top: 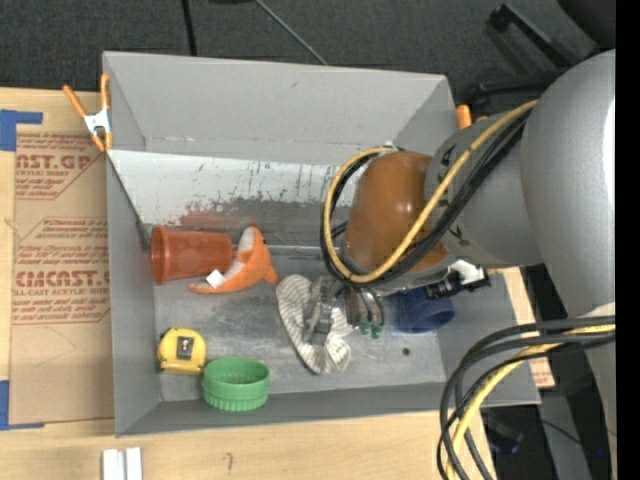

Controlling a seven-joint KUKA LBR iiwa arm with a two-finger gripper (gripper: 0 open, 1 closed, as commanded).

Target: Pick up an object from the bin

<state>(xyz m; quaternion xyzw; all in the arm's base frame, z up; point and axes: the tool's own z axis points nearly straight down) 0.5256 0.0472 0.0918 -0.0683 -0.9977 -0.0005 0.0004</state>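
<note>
**Arm blocks the bin's right side**

The big grey arm (560,168) comes in and runs straight off the right edge. Its orange wrist cover (390,213) sits over the far right corner of the bin (130,268), hiding wall and floor there. Below it, the end effector (340,316) covers the right part of a grey-and-white cloth (297,308), so the cloth's full outline is lost. Just right of that, a blue thing (425,313) peeks out from under the wrist: round-edged, kind unclear. Yellow-and-black cables (465,378) loop off the bottom edge. Over on the left, the white label (215,281) on the orange piece (255,263) is too small to read.
</note>
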